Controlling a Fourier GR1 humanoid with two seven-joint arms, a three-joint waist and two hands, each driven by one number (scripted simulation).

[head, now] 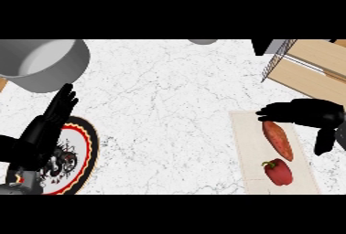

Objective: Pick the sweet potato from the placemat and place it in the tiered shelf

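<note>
An orange-brown sweet potato (278,140) lies lengthwise on a beige placemat (250,151) at the right. My right hand (304,113) hovers over the potato's far end, fingers stretched left and thumb hanging down at the mat's right side; it holds nothing. The tiered shelf (312,68), wood boards in a wire frame, stands at the upper right, just beyond that hand. My left hand (46,129) rests open at the left, fingers pointing up, above a patterned plate.
A red bell pepper (278,172) lies on the placemat just below the sweet potato. A grey pot (42,61) sits at the upper left. A round plate (79,157) with a red and black rim lies at the lower left.
</note>
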